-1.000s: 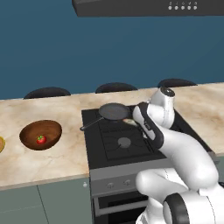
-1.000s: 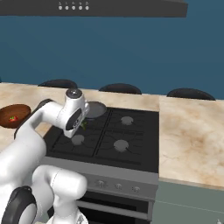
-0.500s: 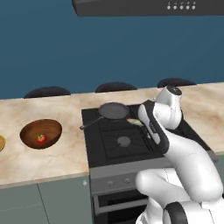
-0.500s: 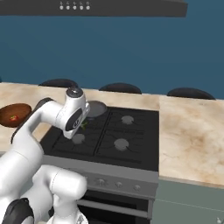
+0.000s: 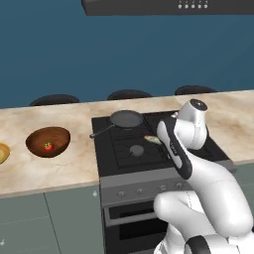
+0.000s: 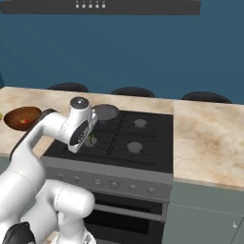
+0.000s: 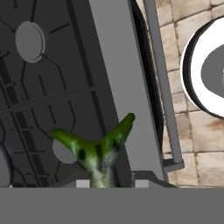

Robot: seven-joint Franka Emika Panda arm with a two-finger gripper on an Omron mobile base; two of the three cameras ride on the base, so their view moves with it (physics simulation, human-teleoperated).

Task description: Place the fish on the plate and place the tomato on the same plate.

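While clenched on the slender green-tailed fish point(image 7: 98, 153) above the black hob point(image 5: 149, 144), small red tomato point(image 5: 47, 146) lying in brown wooden bowl point(image 5: 48, 141) toward the marble worktop's point(image 5: 59, 168) left end.

You get even, shadowless rendered light in both base views: the blue wall point(image 5: 59, 54) is a flat tone with only a slight darkening toward the upper corners. The marble counter point(image 5: 59, 166) reads bright and clear, its veining soft rather than crisp. The black stove top point(image 6: 138, 136) swallows detail; its burners show as dull grey discs without glare. The white arm point(image 5: 198, 173) carries gentle shading on its underside and no hard highlights. In the hand view you see sharper edges, a well-lit green fish tail point(image 7: 98, 148) in the lower middle, and no blur or edge distortion.
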